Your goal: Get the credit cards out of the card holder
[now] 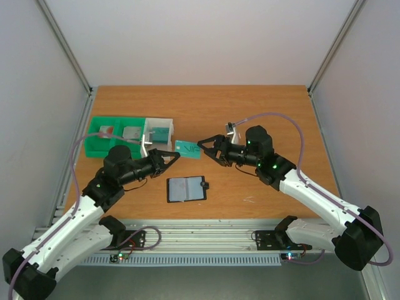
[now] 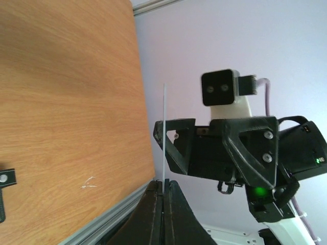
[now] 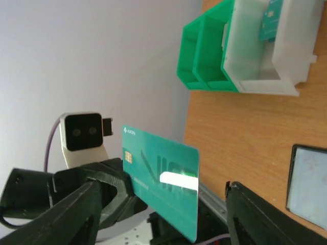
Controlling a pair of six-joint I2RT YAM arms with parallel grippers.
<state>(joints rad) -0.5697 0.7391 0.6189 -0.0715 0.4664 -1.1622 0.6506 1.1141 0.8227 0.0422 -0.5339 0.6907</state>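
My left gripper [image 1: 177,154] is shut on a teal-green credit card [image 1: 186,148] and holds it above the table, to the right of the white tray. In the left wrist view the card [image 2: 164,132] shows edge-on as a thin pale line rising from the closed jaws [image 2: 164,187]. My right gripper [image 1: 204,150] is open, and its fingers [image 3: 66,214] stand wide on either side of the card [image 3: 161,184] without touching it. The black card holder [image 1: 186,189] lies open on the table below, with its clasp tab to the right. It also shows in the right wrist view [image 3: 309,181].
A green two-compartment tray [image 1: 100,142] and a white tray [image 1: 150,125] stand at the left. A teal card [image 1: 160,133] is in the white tray and a grey card [image 1: 131,132] in the green one. Grey walls enclose the table.
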